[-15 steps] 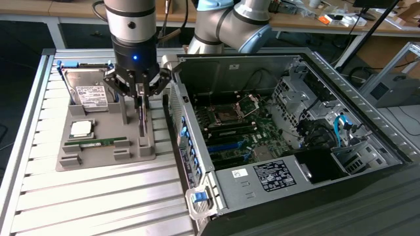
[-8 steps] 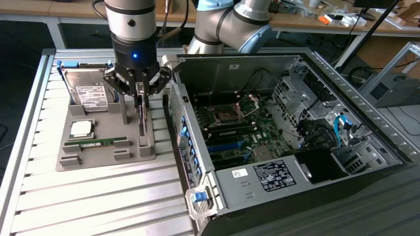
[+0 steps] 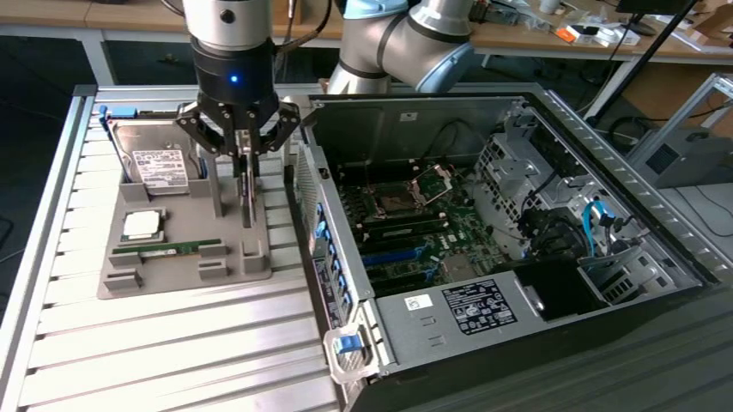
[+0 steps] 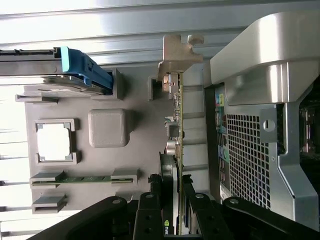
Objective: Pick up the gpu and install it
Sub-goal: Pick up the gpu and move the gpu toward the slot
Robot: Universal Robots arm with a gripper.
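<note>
**Wrist view.** A small white brand mark stands on the dark face of the gpu point(image 4: 172, 145), at its end nearest the camera; the partly cut-off letters "NVI" can be read beside it.

**Exterior view.** The hard drive point(image 3: 154, 163) carries a white label with fine dark print, illegible. The power supply point(image 3: 481, 307) bears a black label with white print and a white sticker beside it, both unreadable.

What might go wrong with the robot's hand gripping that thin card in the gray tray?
The hand pinches the gpu by its thin upper edge, so it might tilt or slip. The computer case stands close beside the gray tray; the card may knock its wall.
</note>
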